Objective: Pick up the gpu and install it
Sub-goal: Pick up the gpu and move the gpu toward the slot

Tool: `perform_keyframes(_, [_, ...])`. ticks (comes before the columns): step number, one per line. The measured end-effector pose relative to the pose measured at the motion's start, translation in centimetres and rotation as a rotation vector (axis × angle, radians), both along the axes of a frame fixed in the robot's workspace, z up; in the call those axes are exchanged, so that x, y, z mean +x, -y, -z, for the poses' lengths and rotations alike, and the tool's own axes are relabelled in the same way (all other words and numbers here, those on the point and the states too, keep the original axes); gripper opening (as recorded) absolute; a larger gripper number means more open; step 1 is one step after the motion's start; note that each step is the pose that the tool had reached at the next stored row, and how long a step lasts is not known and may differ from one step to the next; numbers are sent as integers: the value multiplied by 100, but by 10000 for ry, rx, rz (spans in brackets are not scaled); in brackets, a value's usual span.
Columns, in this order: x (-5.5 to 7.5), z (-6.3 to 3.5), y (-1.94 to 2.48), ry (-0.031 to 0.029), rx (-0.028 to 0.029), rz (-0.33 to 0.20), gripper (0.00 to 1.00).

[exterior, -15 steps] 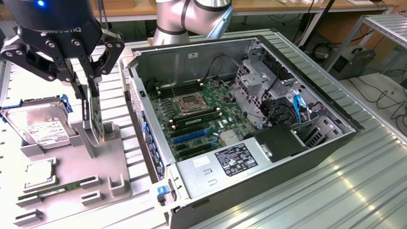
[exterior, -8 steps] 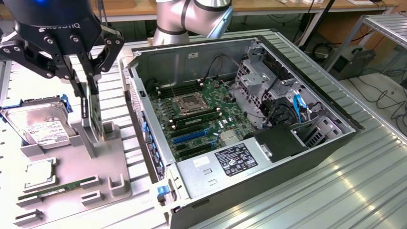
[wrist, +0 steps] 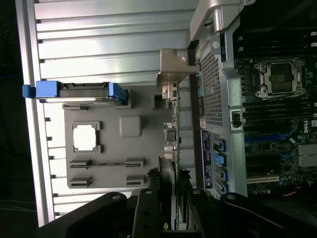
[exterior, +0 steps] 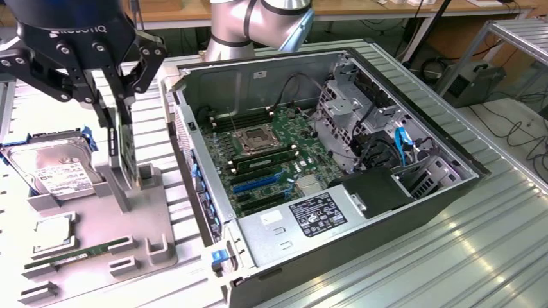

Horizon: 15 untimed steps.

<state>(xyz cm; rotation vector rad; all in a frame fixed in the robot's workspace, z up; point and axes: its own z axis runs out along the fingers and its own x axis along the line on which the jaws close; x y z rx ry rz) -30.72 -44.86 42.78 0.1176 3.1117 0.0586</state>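
Note:
The gpu (exterior: 126, 154) is a thin dark card standing on edge in the grey parts holder (exterior: 158, 224), on the exterior view's left. My gripper (exterior: 120, 125) hangs over it from above, one finger on each face of the card, shut on it. In the wrist view the gpu (wrist: 171, 144) runs edge-on between my black fingers (wrist: 148, 203), and its metal bracket (wrist: 173, 72) is at the far end. My gripper (wrist: 169, 198) holds the near end. The open computer case (exterior: 205, 83) lies beside the holder, with blue expansion slots (exterior: 256, 183) on its motherboard.
On the holder (wrist: 131, 126) also rest a silver hard drive (exterior: 56, 170) in blue rails, a square processor (exterior: 51, 232) and a green RAM stick (exterior: 77, 253). The case wall (wrist: 210, 74) stands close beside the card. Cables and a drive cage (exterior: 351, 115) fill the case's far side.

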Motion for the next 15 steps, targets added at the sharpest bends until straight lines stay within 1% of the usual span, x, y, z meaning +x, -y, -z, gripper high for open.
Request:
perform_keyframes(7, [0, -34, -1, 0, -1, 1, 26])
perform_keyframes(15, [0, -36, -1, -1, -2, 1, 26])
